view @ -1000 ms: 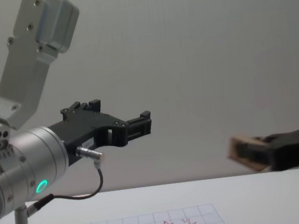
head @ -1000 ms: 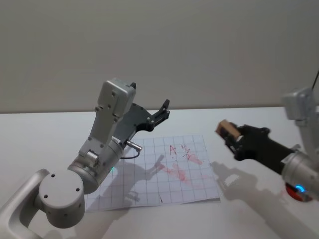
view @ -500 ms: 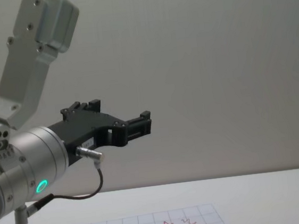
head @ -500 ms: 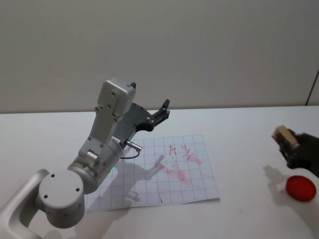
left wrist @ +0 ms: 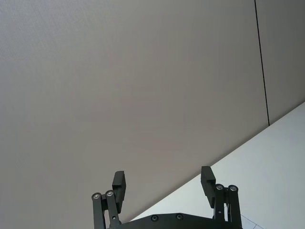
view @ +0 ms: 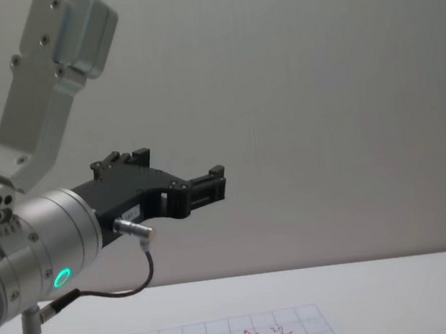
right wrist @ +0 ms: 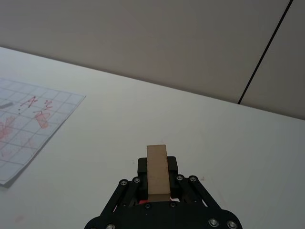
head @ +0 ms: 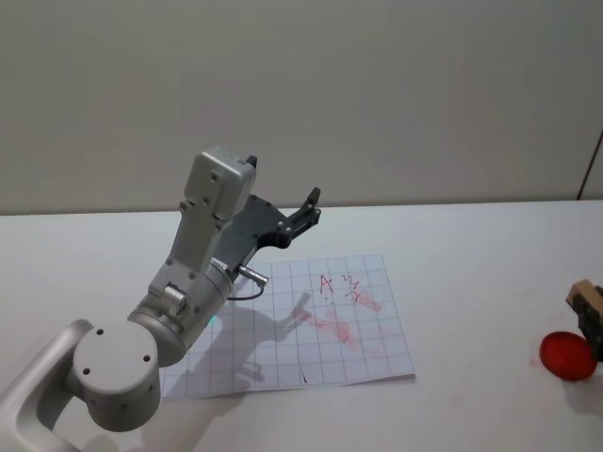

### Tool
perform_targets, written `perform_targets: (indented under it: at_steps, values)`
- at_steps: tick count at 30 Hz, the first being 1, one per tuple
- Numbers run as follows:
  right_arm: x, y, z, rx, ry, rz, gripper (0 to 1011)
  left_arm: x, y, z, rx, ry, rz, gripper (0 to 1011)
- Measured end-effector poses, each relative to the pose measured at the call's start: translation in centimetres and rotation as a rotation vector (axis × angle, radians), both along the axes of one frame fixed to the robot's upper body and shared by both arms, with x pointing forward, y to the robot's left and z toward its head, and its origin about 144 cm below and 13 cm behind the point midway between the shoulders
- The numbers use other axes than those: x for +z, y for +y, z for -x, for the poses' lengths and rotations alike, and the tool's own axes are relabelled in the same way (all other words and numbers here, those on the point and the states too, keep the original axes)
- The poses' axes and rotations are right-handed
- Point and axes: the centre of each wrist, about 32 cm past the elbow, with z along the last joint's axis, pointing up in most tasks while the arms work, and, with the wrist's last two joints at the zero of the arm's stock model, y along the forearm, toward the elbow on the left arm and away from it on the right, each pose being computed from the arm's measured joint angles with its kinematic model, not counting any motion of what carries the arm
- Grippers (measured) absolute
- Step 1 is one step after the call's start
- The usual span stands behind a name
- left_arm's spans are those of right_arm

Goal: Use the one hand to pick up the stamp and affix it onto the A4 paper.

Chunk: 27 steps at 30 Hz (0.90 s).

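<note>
I have the right gripper (right wrist: 157,187) near the bench's right edge, jaws clamped on the stamp (right wrist: 157,171); the tan block stands upright between the two fingers, its top poking out past the tips. In the head view the stamp (head: 586,298) sits just above a red round pad (head: 568,356) on the bench (head: 471,245). The A4 paper (head: 363,325) lies flat mid-bench, well apart from the stamp, red marks and a pinkish imprint on its grid. My left gripper (left wrist: 164,183) is raised over the paper's far edge, jaws spread wide, nothing between them.
</note>
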Motion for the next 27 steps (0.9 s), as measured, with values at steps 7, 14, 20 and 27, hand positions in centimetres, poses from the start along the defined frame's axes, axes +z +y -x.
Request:
perform_targets:
  at_steps: [7,14,20,27]
  values:
    - [-0.3,-0.3,0.0,-0.006,0.038,0.033,220,0.0,0.0,0.0,0.000,0.000,0.000,1001]
    - [-0.8,-0.2,-0.5,-0.002,0.080,0.070,220,0.0,0.0,0.0,0.000,0.000,0.000,1001]
    - [-1.2,0.1,-1.0,0.007,0.107,0.094,220,0.0,0.0,0.0,0.000,0.000,0.000,1001]
    - [-1.5,0.5,-1.5,0.023,0.127,0.111,220,0.0,0.0,0.0,0.000,0.000,0.000,1001]
